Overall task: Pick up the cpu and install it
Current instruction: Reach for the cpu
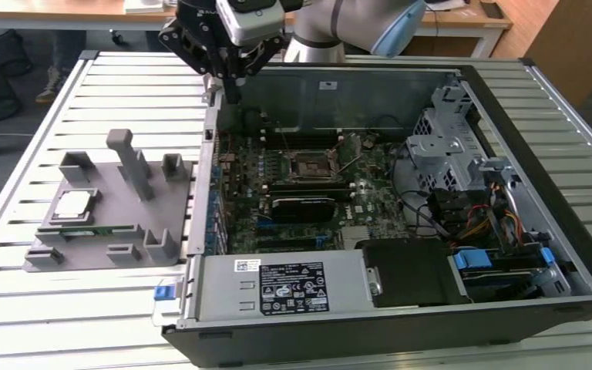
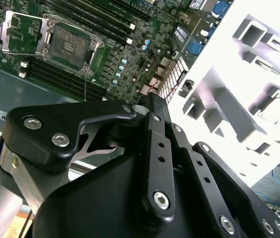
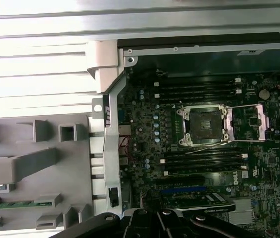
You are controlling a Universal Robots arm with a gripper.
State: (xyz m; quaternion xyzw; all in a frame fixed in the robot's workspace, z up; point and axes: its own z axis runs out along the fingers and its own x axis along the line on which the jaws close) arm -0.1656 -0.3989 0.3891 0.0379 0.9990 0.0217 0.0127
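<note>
The cpu, a small square chip with a silver-white top, lies flat in a pocket of the grey holder at the exterior view's left. My gripper hangs shut and empty above the far left corner of the open computer case, well away from the cpu. Both wrist views show its black fingers over the case edge. The black cpu socket on the green motherboard stands empty, with its metal bracket swung open.
A long green memory stick lies in the holder beside the cpu, among upright grey posts. The case holds a power supply, a drive cage and cables. All rests on a slatted metal table.
</note>
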